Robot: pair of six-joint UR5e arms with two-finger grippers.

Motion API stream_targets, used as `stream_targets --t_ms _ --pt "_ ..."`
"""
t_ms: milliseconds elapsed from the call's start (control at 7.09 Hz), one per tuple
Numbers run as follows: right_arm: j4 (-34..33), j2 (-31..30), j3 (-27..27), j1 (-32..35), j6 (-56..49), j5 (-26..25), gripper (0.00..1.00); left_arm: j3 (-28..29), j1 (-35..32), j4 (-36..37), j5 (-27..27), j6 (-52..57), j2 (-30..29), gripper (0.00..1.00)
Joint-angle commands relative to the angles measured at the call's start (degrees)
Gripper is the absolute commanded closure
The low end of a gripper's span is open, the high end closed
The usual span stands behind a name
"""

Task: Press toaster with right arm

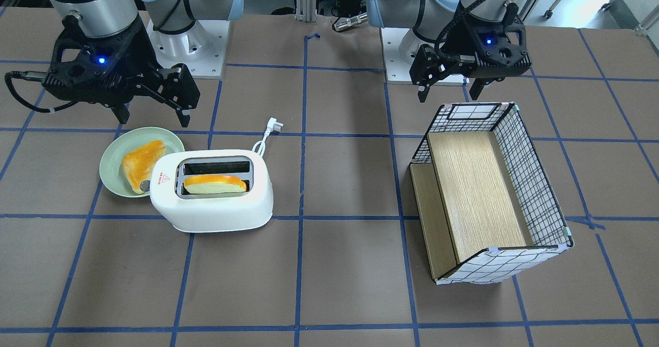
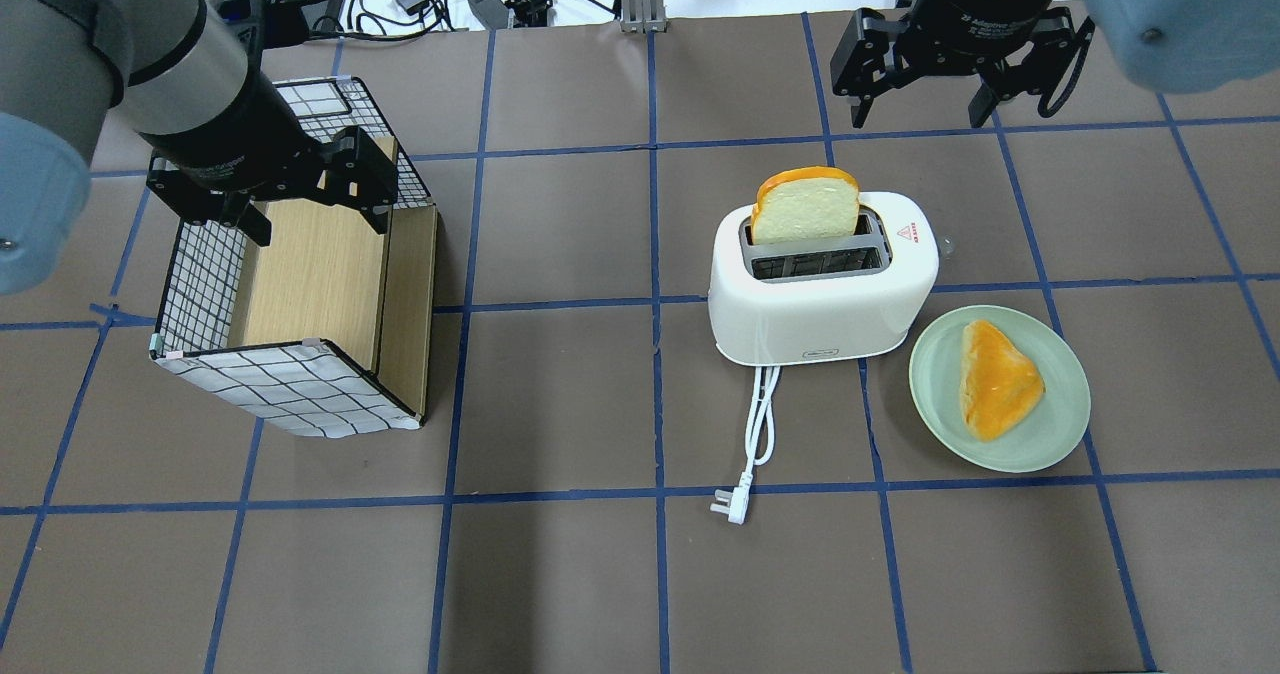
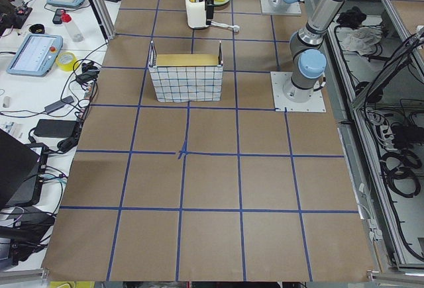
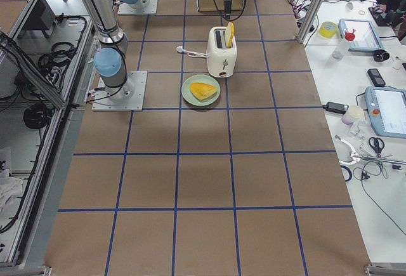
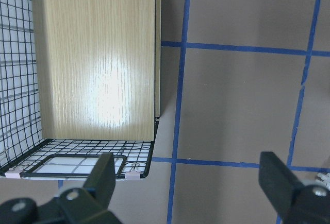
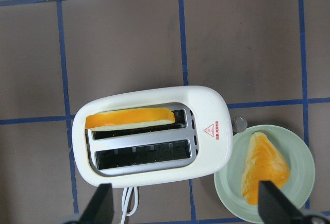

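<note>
The white toaster [image 1: 216, 205] lies on the table, also in the overhead view [image 2: 820, 309] and the right wrist view [image 6: 149, 141]. A bread slice [image 2: 806, 209] stands in one slot; the other slot is empty. Its small grey lever [image 6: 240, 124] is at the end next to the plate. Its cord and plug [image 2: 750, 444] trail on the table. My right gripper [image 2: 920, 104] is open and empty, high above the toaster and apart from it; it also shows in the front view [image 1: 154, 116]. My left gripper [image 2: 318, 216] is open and empty over the basket.
A green plate [image 2: 1060, 424] with a piece of toast [image 2: 995, 379] sits beside the toaster's lever end. A wire grid basket [image 2: 290, 399] with a wooden insert stands under the left gripper [image 1: 449, 93]. Blue tape lines cross the brown table.
</note>
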Motion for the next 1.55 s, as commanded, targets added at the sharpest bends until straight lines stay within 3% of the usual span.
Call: stream_targets --t_ms 0,846,987,1128,1410 --pt "0.0 0.1 0.1 0.0 -0.2 -0.1 0.0 0.0 0.0 0.0 -0.1 0.0 0.0 0.0" --pt "-0.1 0.2 -0.1 -0.2 -0.9 0.4 0.02 0.0 0.0 0.0 0.0 0.0 0.0 0.0" --pt "0.0 -0.2 -0.3 -0.3 -0.7 0.5 0.44 0.0 0.0 0.0 0.0 0.0 0.0 0.0" --pt "0.3 -0.6 -0.3 -0.6 -0.8 0.8 0.95 0.0 0.0 0.0 0.0 0.0 0.0 0.0" --pt "2.1 -1.2 -0.3 -0.7 -0.8 1.3 1.0 0.0 0.0 0.0 0.0 0.0 0.0 0.0"
